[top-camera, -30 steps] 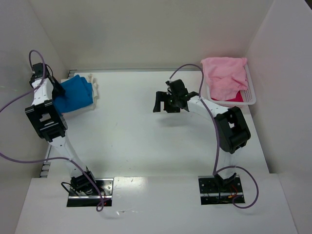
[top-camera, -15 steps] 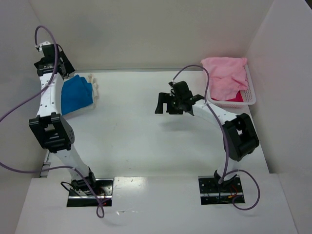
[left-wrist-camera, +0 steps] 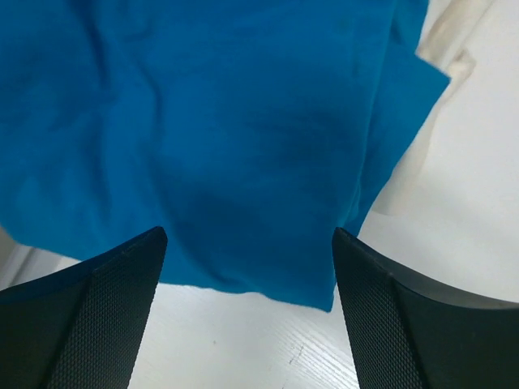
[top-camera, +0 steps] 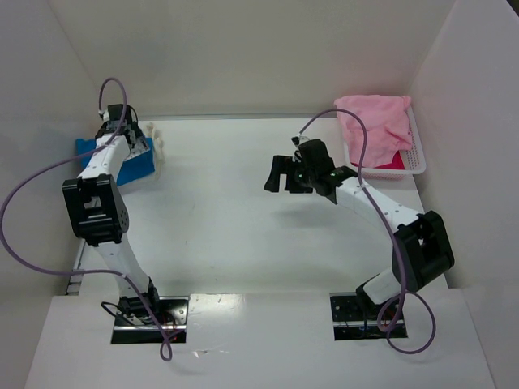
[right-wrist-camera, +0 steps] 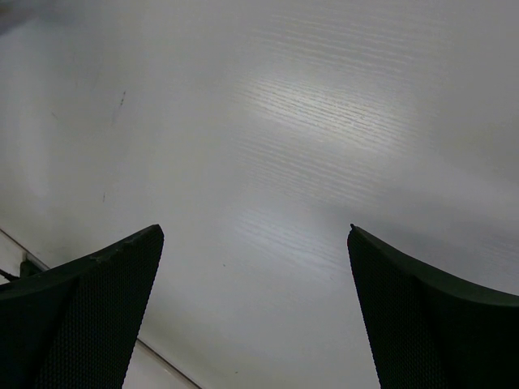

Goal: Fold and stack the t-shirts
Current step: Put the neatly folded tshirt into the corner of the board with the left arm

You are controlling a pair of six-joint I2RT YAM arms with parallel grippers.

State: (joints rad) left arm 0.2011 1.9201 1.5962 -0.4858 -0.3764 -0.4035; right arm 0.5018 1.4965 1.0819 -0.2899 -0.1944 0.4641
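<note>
Over at the far-left corner our left pincer (left-wrist-camera: 247,235) has swung back above the blue tee (left-wrist-camera: 203,121), gaping wide; right pincer (top-camera: 285,173) is open too. We'd guess a grab's coming.

A white table (top-camera: 235,227) with faint wood grain fills the middle of the top view. Plain white panels close it in: back wall (top-camera: 243,57) along the top, left wall (top-camera: 28,97), right wall (top-camera: 478,146). Soft light puts a pale sheen on the tabletop.
</note>
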